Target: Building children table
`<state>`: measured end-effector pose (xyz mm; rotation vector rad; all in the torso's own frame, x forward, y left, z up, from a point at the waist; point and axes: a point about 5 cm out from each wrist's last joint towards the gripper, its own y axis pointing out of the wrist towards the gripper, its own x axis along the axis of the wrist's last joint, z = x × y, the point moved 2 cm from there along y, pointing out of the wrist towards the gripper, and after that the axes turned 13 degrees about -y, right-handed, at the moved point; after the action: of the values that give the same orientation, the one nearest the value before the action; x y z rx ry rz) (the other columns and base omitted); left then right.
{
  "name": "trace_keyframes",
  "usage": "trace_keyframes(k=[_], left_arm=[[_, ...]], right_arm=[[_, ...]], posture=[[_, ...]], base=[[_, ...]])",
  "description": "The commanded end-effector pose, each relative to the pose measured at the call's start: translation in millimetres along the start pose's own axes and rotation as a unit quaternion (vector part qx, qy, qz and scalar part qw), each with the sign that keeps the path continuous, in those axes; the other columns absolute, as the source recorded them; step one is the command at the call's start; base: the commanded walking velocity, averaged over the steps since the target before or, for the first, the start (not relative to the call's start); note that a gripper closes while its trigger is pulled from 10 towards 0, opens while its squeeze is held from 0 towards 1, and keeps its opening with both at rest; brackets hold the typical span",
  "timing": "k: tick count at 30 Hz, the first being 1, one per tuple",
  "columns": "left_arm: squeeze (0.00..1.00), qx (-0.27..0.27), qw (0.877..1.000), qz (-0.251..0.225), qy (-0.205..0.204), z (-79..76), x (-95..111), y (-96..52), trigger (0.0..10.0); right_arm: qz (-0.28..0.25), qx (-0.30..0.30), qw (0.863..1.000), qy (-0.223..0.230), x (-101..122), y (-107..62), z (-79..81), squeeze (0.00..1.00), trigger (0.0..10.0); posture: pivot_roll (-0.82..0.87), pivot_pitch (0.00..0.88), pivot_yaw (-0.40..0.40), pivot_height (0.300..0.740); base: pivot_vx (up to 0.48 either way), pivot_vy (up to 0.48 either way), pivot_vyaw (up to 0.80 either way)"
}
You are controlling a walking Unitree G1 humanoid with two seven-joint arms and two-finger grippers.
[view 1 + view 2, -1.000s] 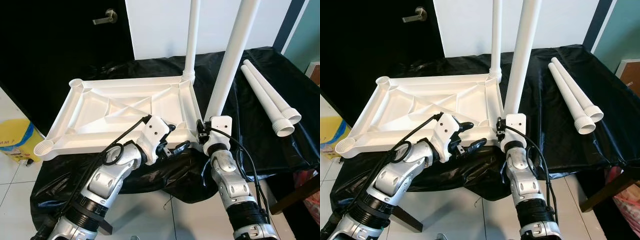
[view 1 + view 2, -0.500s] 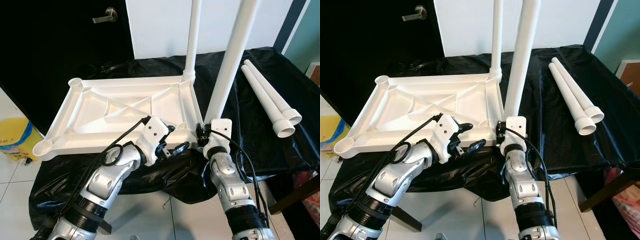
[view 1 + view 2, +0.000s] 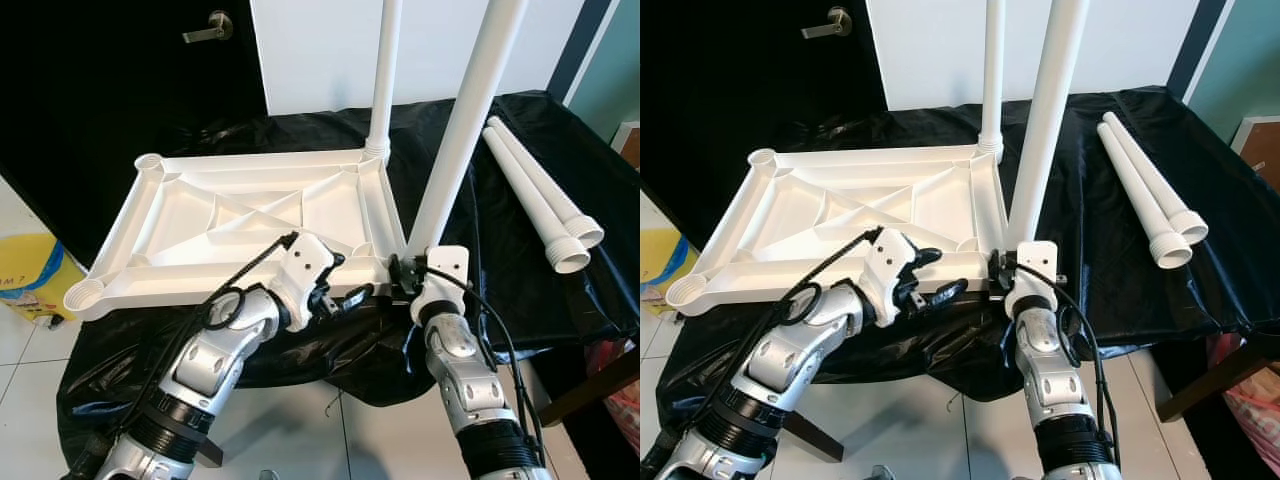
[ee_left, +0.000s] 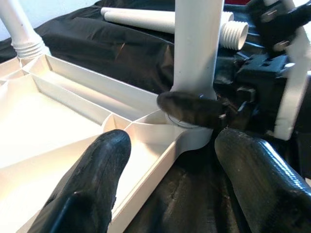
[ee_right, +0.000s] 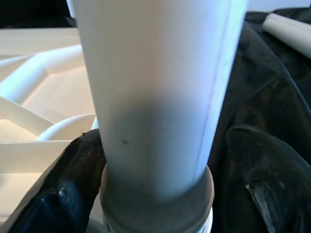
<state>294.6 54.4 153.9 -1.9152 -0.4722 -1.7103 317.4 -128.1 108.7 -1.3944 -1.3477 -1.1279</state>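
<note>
Table leg (image 3: 462, 120) between the right hand's open fingers near its base, standing upright in the near corner socket of the upturned tabletop (image 3: 230, 215).

Smooth white plastic tube, long axis vertical, slightly tapered; its black fingers (image 5: 265, 167) stand open on either side. Left hand (image 4: 170, 160) hovers spread at the same corner, one finger over the ribbed white tray. A second leg (image 3: 383, 75) stands at the far corner; two spare legs (image 3: 535, 190) with threaded ends lie on the bench's glossy black sheet (image 3: 500, 240).
</note>
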Motion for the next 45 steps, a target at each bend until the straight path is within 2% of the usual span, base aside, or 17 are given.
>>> trace_keyframes(k=[1,6,8,9,11,15,18,19,27,35,38,39,41,42,43,44,45], left_arm=[[0.0,0.025,1.0,0.017,-0.005,8.6,-7.1,-1.3,10.0],[0.0,0.035,0.999,0.02,-0.005,12.0,-7.9,-1.6,10.0],[0.0,0.062,0.998,0.031,0.002,22.1,-10.7,-3.2,10.0],[0.0,0.062,0.998,0.031,0.002,22.1,-10.7,-3.2,10.0],[0.0,0.098,0.994,0.057,0.007,35.1,-17.7,-5.6,10.0],[0.0,0.12,0.99,0.075,0.008,43.0,-22.8,-7.2,10.0],[0.0,0.148,0.985,0.09,0.009,52.8,-27.2,-9.0,10.0],[0.0,0.173,0.979,0.106,0.013,62.3,-31.0,-11.4,10.0],[0.0,0.19,0.973,0.128,0.025,73.7,-36.3,-16.2,10.0],[0.0,0.229,0.956,0.181,0.041,97.0,-45.1,-26.8,10.0],[0.0,0.243,0.953,0.181,0.031,101.9,-44.3,-29.0,10.0],[0.0,0.249,0.952,0.179,0.023,104.0,-43.2,-30.1,9.5],[0.0,0.253,0.951,0.177,0.018,105.2,-42.5,-30.8,9.5],[0.0,0.259,0.95,0.174,0.014,107.2,-41.3,-31.7,3.5],[0.0,0.259,0.95,0.174,0.014,107.2,-41.3,-31.7,3.5],[0.0,0.266,0.949,0.169,0.014,109.3,-39.3,-32.9,0.0],[0.0,0.269,0.949,0.164,0.014,110.7,-37.8,-33.4,0.0]], right_arm=[[-0.014,0.007,1.0,0.003,1.3,-4.3,-1.8,0.0,10.0],[-0.02,0.012,1.0,0.0,1.6,-7.0,-2.6,0.0,10.0],[-0.03,0.021,0.999,-0.008,2.3,-12.1,-4.3,0.0,10.0],[-0.03,0.021,0.999,-0.008,2.3,-12.1,-4.3,0.0,10.0],[-0.031,0.017,0.999,-0.014,0.5,-17.2,-7.8,0.0,10.0],[-0.029,0.012,0.999,-0.015,-1.0,-19.7,-10.5,0.0,10.0],[-0.029,0.007,0.999,-0.014,-1.4,-22.4,-11.9,0.0,10.0],[-0.029,0.004,0.999,-0.012,-1.6,-24.9,-12.2,0.0,10.0],[-0.029,0.0,0.999,-0.014,-2.1,-27.6,-14.6,0.0,10.0],[-0.031,0.003,0.999,-0.017,-1.9,-29.2,-15.9,0.0,10.0],[-0.032,0.005,0.999,-0.017,-1.7,-28.9,-14.8,0.0,10.0],[-0.032,0.006,0.999,-0.016,-1.4,-28.5,-13.9,0.0,10.0],[-0.032,0.006,0.999,-0.016,-1.2,-28.3,-13.3,0.0,10.0],[-0.033,0.007,0.999,-0.016,-0.8,-28.1,-12.6,0.0,10.0],[-0.033,0.007,0.999,-0.016,-0.8,-28.1,-12.6,0.0,10.0],[-0.033,0.007,0.999,-0.015,-0.4,-27.8,-12.0,0.0,10.0],[-0.034,0.006,0.999,-0.014,-0.2,-27.7,-11.7,0.0,10.0]], posture=[[-0.09,0.0,0.011,0.74],[-0.09,0.0,0.012,0.74],[-0.11,0.0,0.02,0.74],[-0.11,0.0,0.02,0.74],[-0.13,0.01,0.038,0.74],[-0.13,0.012,0.04,0.74],[-0.14,0.022,0.057,0.74],[-0.15,0.026,0.067,0.74],[-0.16,0.028,0.076,0.74],[-0.17,0.022,0.093,0.74],[-0.17,0.022,0.093,0.74],[-0.17,0.022,0.096,0.74],[-0.17,0.022,0.096,0.74],[-0.17,0.022,0.098,0.74],[-0.17,0.022,0.098,0.74],[-0.17,0.021,0.1,0.74],[-0.17,0.021,0.1,0.74]], base=[[0.0,0.0,0.0],[0.0,0.0,0.0],[0.0,0.0,0.0],[0.0,0.0,0.0],[0.0,0.0,0.0],[0.0,0.0,0.0],[0.0,0.0,0.0],[0.0,0.0,0.0],[0.0,0.0,0.0],[0.0,0.0,0.0],[0.0,0.0,0.0],[0.0,0.0,0.0],[0.0,0.0,0.0],[0.0,0.0,0.0],[0.0,0.0,0.0],[0.0,0.0,0.0],[0.0,0.0,0.0]])
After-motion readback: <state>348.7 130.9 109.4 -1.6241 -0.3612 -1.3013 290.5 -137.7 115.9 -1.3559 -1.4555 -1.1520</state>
